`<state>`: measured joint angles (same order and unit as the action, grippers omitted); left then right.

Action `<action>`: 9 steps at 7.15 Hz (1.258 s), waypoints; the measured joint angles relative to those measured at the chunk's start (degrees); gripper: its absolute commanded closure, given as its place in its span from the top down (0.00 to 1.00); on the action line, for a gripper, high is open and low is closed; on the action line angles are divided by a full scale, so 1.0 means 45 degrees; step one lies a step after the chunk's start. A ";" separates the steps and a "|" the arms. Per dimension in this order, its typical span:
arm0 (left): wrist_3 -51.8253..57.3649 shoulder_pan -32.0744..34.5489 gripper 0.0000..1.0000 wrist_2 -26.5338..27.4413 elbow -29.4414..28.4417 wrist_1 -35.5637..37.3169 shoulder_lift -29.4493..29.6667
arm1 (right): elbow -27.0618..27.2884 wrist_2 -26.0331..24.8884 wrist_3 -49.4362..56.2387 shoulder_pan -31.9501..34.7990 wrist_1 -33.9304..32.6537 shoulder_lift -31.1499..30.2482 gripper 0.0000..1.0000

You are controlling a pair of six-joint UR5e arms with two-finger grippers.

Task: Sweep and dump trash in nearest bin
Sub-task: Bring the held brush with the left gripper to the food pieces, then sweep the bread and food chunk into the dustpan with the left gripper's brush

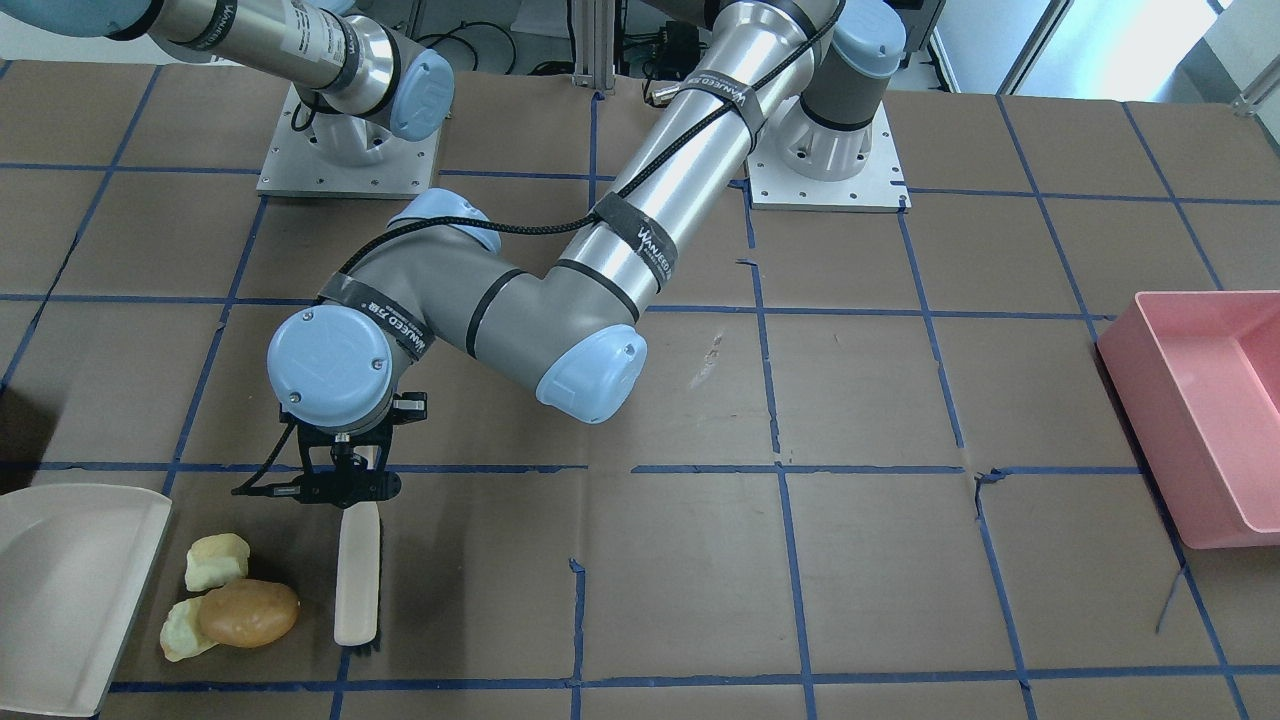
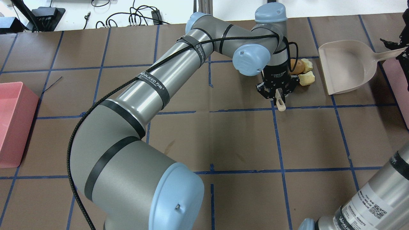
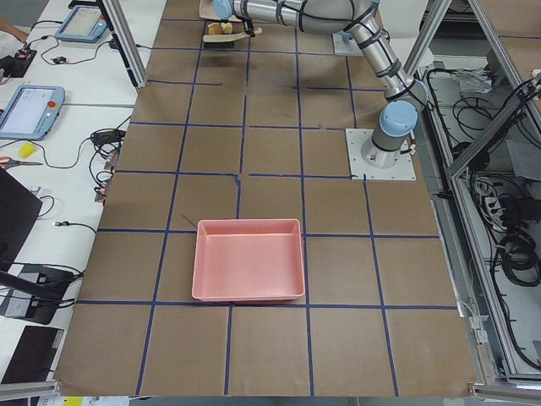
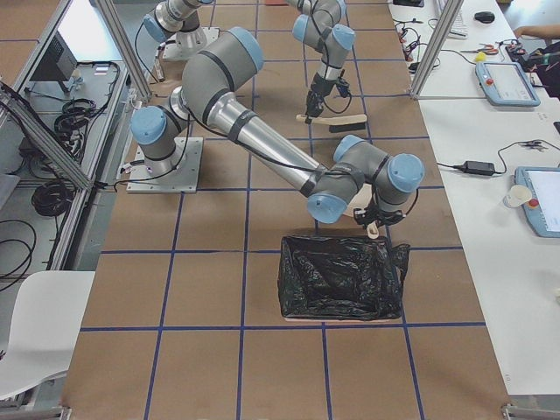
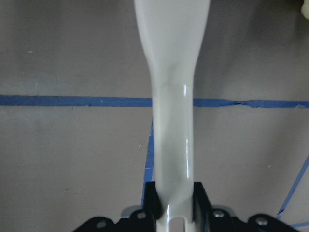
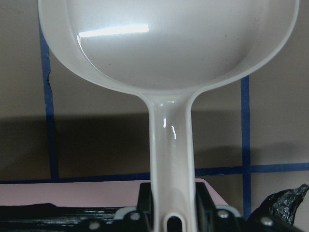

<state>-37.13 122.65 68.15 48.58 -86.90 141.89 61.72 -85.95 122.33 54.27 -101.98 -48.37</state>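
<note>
The trash lies at the mouth of a beige dustpan (image 1: 70, 590): a tan-brown potato-shaped lump (image 1: 248, 612) and two pale yellow-green spongy chunks (image 1: 217, 560) (image 1: 185, 630). My left gripper (image 1: 345, 490) is shut on the handle of a beige hand brush (image 1: 357, 575), which rests on the table just beside the lump, on the side away from the dustpan. The left wrist view shows the jaws clamped on the brush handle (image 5: 174, 121). My right gripper (image 6: 171, 203) is shut on the dustpan's handle (image 6: 170, 145). In the overhead view the lump (image 2: 297, 66) is partly hidden behind the left wrist.
A pink bin (image 1: 1200, 410) stands at the table's far end on my left, also in the overhead view (image 2: 12, 121). A bin lined with a black bag (image 4: 341, 276) stands close to the dustpan, at the table's end on my right. Blue tape lines grid the brown table.
</note>
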 measured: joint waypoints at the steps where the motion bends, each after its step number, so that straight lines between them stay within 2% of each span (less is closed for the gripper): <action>1: -0.0151 0.0038 0.03 -0.0183 -0.0258 0.0069 0.0150 | 0.0188 0.0017 -0.0135 0.0125 -0.0075 0.0029 0.00; 7: -0.0876 0.0878 0.03 -0.0521 -0.0523 0.1687 0.1273 | 0.0386 -0.0031 0.0713 0.0374 0.0061 0.0033 0.00; 9: -0.0770 0.1179 0.04 -0.0534 -0.0969 0.1916 0.1465 | 0.0386 -0.0057 0.0921 0.0380 0.0057 0.0033 0.00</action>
<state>-40.59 127.96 65.75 44.21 -78.27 148.49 63.46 -86.21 126.47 55.98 -101.73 -48.23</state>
